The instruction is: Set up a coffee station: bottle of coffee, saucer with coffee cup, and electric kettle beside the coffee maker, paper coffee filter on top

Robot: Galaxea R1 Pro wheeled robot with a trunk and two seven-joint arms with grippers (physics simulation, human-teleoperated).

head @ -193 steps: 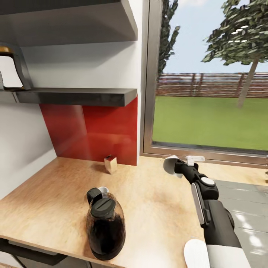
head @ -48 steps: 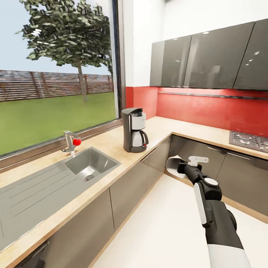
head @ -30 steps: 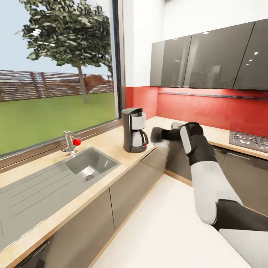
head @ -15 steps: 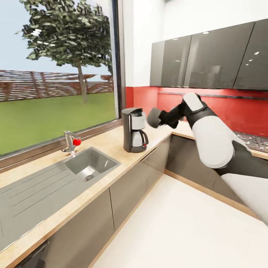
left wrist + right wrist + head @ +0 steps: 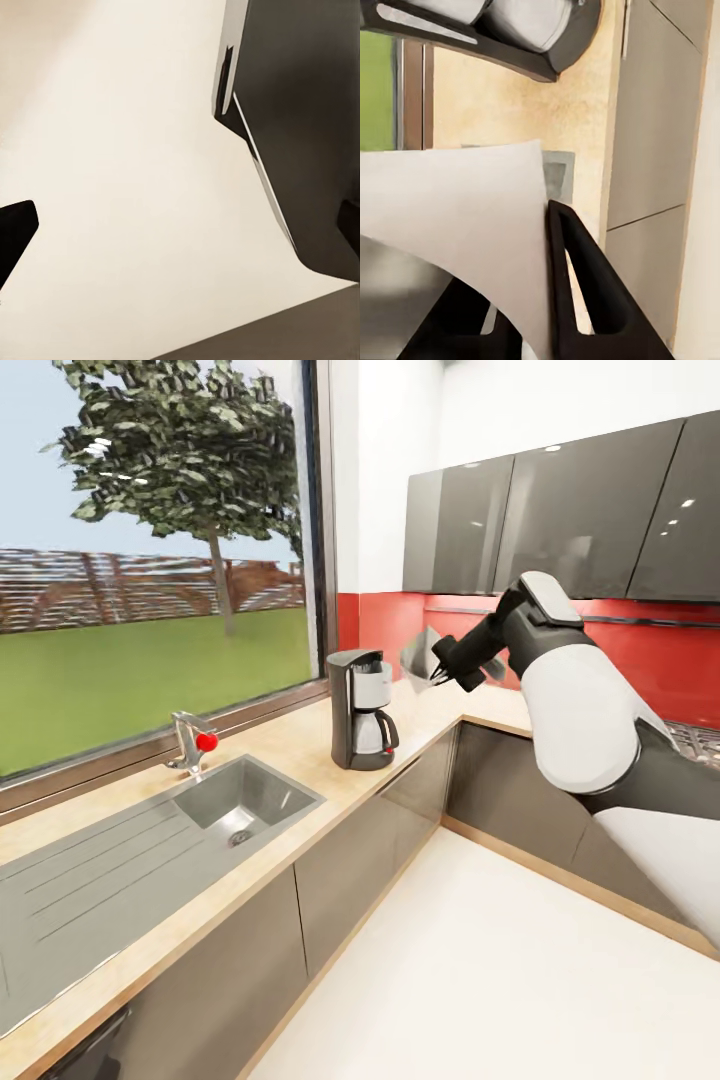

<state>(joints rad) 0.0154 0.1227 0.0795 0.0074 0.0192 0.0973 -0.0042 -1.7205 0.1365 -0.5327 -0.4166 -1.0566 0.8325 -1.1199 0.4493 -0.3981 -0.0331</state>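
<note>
Right end effector [image 5: 437,660] was clamped on paper coffee filter [image 5: 420,652], held aloft just beside and above coffee maker [image 5: 361,709] on surface [image 5: 300,745]. Good placement (a judgement): centre filter over maker's top, lower gently, then release.

The countertop [image 5: 300,745] looked like matt pale wood, the sink [image 5: 150,860] brushed metal, the wall cabinets [image 5: 560,520] glossy dark grey.

Right arm swung up off the floor side, so the right gripper [image 5: 447,660] carried the paper coffee filter [image 5: 418,653] beside the coffee maker [image 5: 361,709], above its top.
</note>
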